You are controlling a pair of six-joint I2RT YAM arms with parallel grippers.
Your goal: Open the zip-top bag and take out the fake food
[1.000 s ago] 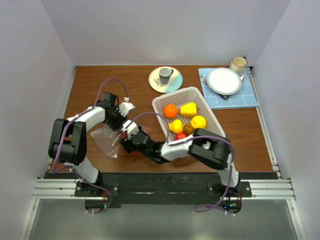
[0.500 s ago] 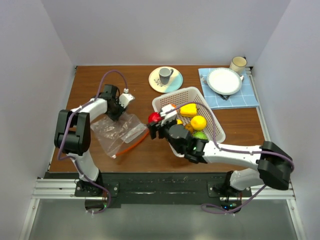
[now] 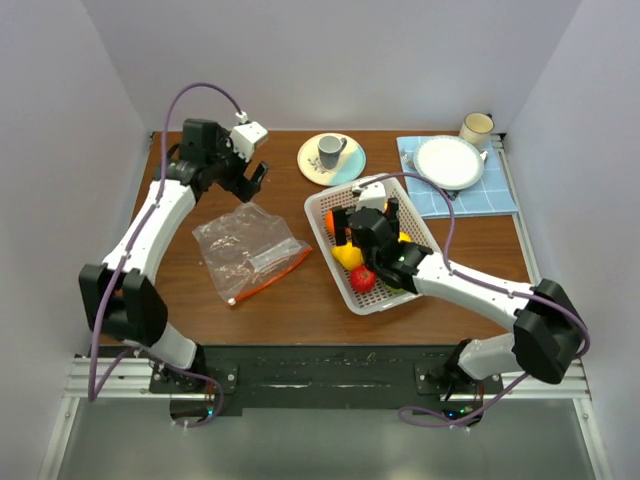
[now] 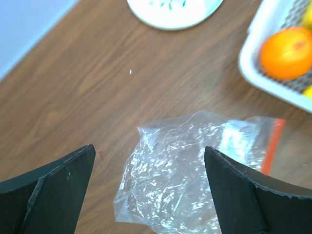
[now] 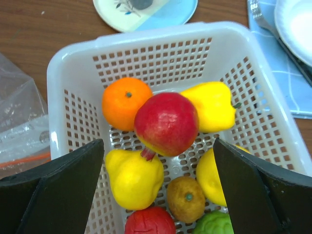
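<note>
The zip-top bag (image 3: pixel 250 255) lies flat and crinkled on the brown table, its orange-red zip strip (image 3: pixel 275 284) along the near right edge. I see nothing inside it. My left gripper (image 3: pixel 252 183) hangs open in the air behind the bag; in the left wrist view the bag (image 4: pixel 195 175) shows between and below the gripper (image 4: pixel 148 148). The fake food (image 5: pixel 166 123) fills the white basket (image 3: pixel 318 218): a red fruit on top, an orange (image 5: pixel 126 102), a yellow pear (image 5: pixel 134 178) and others. My right gripper (image 5: pixel 158 141) stands open above them, touching none.
A small plate with a grey cup (image 3: pixel 330 158) stands behind the basket. A blue cloth with a white plate (image 3: pixel 450 162) and a cream mug (image 3: pixel 476 128) lie at the back right. Grey walls close the table on three sides.
My right gripper carried a red fruit from the bag to over the basket and opened; the fruit now rests on the others. My left gripper let go of the bag and rose toward the back.
</note>
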